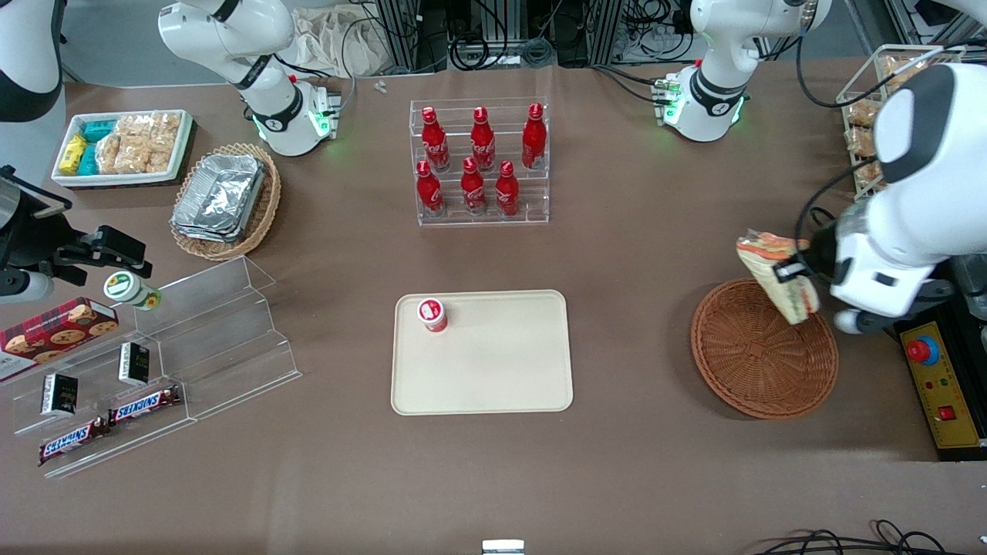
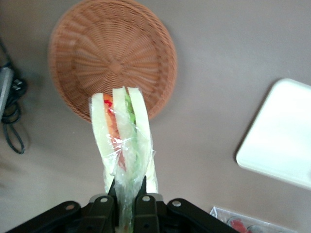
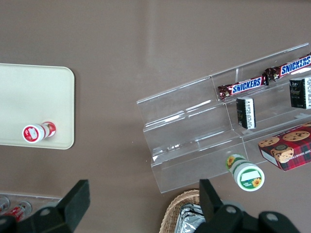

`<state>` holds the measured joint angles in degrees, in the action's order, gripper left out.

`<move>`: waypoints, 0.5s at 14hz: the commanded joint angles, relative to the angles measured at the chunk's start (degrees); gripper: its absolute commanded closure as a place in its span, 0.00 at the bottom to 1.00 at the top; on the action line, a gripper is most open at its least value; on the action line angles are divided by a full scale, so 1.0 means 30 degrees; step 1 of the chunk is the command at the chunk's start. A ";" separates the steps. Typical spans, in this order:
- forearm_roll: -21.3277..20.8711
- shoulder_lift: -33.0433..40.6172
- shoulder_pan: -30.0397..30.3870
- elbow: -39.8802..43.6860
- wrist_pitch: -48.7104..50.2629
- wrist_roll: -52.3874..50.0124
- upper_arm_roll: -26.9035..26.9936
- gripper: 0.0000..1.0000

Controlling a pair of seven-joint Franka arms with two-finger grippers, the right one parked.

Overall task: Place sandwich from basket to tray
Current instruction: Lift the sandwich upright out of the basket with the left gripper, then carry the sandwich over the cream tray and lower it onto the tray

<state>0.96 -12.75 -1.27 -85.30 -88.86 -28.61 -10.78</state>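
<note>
My left gripper [image 1: 798,270] is shut on the sandwich [image 1: 775,275], a plastic-wrapped wedge of pale bread with orange-red and green filling, and holds it in the air above the rim of the round reddish-brown wicker basket [image 1: 759,354]. In the left wrist view the sandwich [image 2: 121,141] hangs from the gripper [image 2: 125,191] above the empty basket [image 2: 112,58]. The cream-beige tray [image 1: 493,370] lies mid-table, toward the parked arm from the basket; one edge of it shows in the left wrist view [image 2: 282,136].
A small red-and-white cup [image 1: 432,314] stands on a corner of the tray. A clear rack of red bottles [image 1: 480,163] stands farther from the front camera. A yellow control box [image 1: 944,385] lies beside the basket. Clear snack shelves [image 1: 154,362] lie toward the parked arm's end.
</note>
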 commanded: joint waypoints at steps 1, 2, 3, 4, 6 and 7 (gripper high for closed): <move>-0.0813 -0.0905 -0.0394 0.0340 -0.0519 0.0018 -0.2055 1.00; -0.0991 -0.1023 -0.1094 0.0136 -0.1309 -0.0536 -0.2118 1.00; -0.1167 -0.1314 -0.2058 0.0076 -0.1810 -0.0658 -0.2090 1.00; -0.1807 -0.1549 -0.2706 0.0162 -0.2192 -0.0688 -0.2090 1.00; -0.2400 -0.2513 -0.4082 0.0280 -0.3187 -0.0629 -0.2119 1.00; -0.2370 -0.3185 -0.4466 0.0513 -0.3917 -0.0920 -0.2119 1.00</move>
<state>-4.76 -19.08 -12.13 -85.47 -98.09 -30.23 -17.47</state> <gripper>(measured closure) 0.850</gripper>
